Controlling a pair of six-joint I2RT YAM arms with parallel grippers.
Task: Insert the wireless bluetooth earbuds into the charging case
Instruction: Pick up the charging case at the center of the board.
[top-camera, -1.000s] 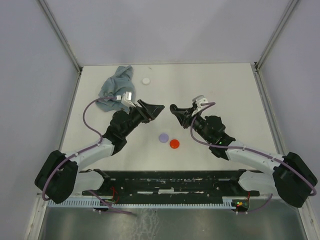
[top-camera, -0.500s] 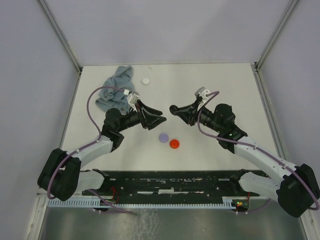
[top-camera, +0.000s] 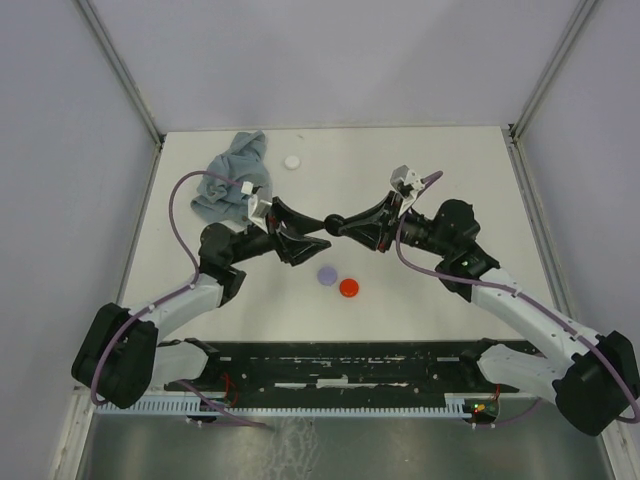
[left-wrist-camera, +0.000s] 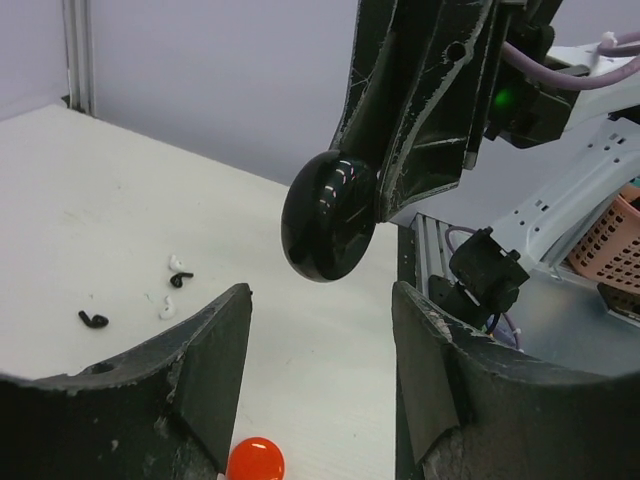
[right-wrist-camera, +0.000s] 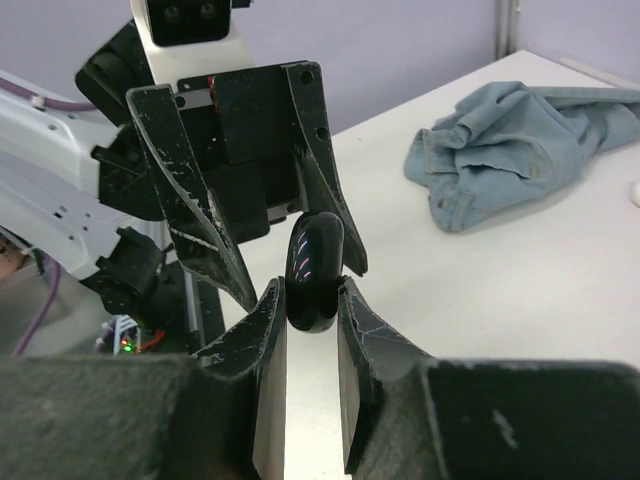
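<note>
A glossy black rounded charging case (right-wrist-camera: 314, 262) is held closed, on edge above the table, with my right gripper (right-wrist-camera: 312, 290) shut on it. In the top view the case (top-camera: 336, 222) hangs at the table's middle, between the two arms. My left gripper (left-wrist-camera: 320, 300) faces it with jaws open, and the case (left-wrist-camera: 328, 228) sits just ahead of its fingertips, untouched. From the right wrist, the left fingers (right-wrist-camera: 190, 210) stand on either side of the case. Tiny black earbuds (left-wrist-camera: 93, 320) and white earbuds (left-wrist-camera: 167, 309) lie loose on the table beyond.
A lavender disc (top-camera: 327, 274) and a red disc (top-camera: 349, 288) lie on the table just below the grippers; the red disc (left-wrist-camera: 255, 461) also shows under the left jaws. A white disc (top-camera: 292, 161) and a crumpled blue cloth (top-camera: 232, 178) lie at the back left.
Both arms have swung inward until their tips meet at mid-table. The right gripper carried the case leftward. The left jaws have narrowed somewhat but stay open.
</note>
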